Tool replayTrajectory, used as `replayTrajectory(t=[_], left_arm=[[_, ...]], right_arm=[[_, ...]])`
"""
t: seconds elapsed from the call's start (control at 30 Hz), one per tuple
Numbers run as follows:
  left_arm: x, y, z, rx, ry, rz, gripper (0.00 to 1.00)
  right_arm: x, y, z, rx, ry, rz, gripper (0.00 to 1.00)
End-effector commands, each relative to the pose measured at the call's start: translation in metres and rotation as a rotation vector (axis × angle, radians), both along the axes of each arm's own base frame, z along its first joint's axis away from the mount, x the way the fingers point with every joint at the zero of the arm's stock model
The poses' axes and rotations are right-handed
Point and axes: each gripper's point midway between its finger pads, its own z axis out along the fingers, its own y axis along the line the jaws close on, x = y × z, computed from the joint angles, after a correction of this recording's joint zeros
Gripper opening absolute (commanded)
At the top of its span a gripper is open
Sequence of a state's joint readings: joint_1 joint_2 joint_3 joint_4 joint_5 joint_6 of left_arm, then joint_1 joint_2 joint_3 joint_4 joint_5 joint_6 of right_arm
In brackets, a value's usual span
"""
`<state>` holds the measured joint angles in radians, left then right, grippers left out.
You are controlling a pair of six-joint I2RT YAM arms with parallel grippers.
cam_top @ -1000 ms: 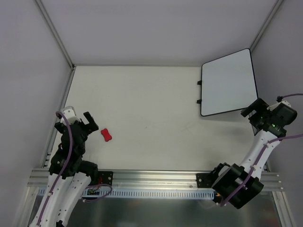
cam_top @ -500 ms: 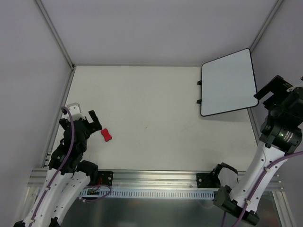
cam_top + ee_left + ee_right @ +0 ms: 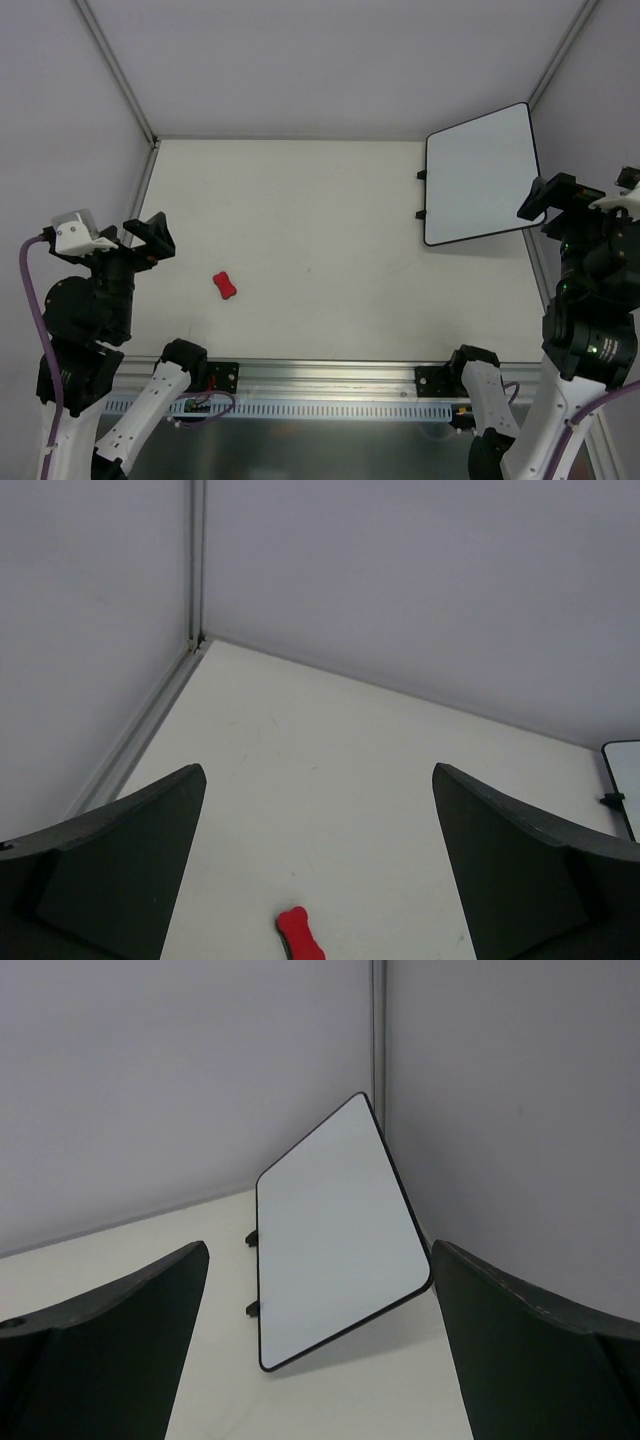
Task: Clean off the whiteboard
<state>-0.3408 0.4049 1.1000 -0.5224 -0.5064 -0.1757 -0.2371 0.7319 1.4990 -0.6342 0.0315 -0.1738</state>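
Left pincer (image 3: 318, 855): wide apart, empty, lifted up; small red bone-shaped eraser (image 3: 300, 932) lies below it | Right pincer (image 3: 320, 1340): wide apart, empty, pulled back up; big flat white black-rimmed whiteboard (image 3: 335, 1230) just ahead, tilted, no marks | Wiping looks done.

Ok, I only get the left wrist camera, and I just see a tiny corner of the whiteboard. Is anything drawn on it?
Observer: No, from above the whiteboard looks blank.
Operator: Is the right claw holding something?
Observer: No, the right claw is open and empty, facing the whiteboard.
Operator: Is it lying flat?
Observer: No, it looks tilted, its right edge up against the right wall.
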Motion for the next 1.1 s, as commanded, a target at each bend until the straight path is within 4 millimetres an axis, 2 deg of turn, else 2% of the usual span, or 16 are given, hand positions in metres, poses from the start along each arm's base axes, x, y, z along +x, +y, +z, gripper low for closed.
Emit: replayTrajectory(t=[0.0, 0.13, 0.33, 0.53, 0.7, 0.87, 1.07], left_arm=[[-0.01, 0.006, 0.025, 0.092, -0.038, -0.004, 0.99], [-0.029, 0.017, 0.055, 0.112, -0.11, 0.021, 0.99], [-0.052, 0.036, 0.081, 0.147, -0.168, 0.083, 0.99], [-0.073, 0.051, 0.099, 0.149, -0.222, 0.121, 0.99], [-0.077, 0.056, 0.101, 0.152, -0.226, 0.136, 0.99], [-0.075, 0.055, 0.101, 0.154, -0.223, 0.128, 0.99], [-0.072, 0.053, 0.104, 0.156, -0.219, 0.116, 0.99]], right_arm=[[-0.022, 0.002, 0.044, -0.098, -0.149, -0.012, 0.99], [-0.036, 0.01, 0.053, -0.156, -0.196, 0.023, 0.99], [-0.054, 0.017, 0.058, -0.208, -0.231, 0.047, 0.99], [-0.063, 0.02, 0.066, -0.217, -0.258, 0.06, 0.99], [-0.066, 0.026, 0.072, -0.215, -0.277, 0.091, 0.99], [-0.061, 0.029, 0.07, -0.22, -0.267, 0.111, 0.99], [-0.066, 0.031, 0.073, -0.226, -0.282, 0.115, 0.99]])
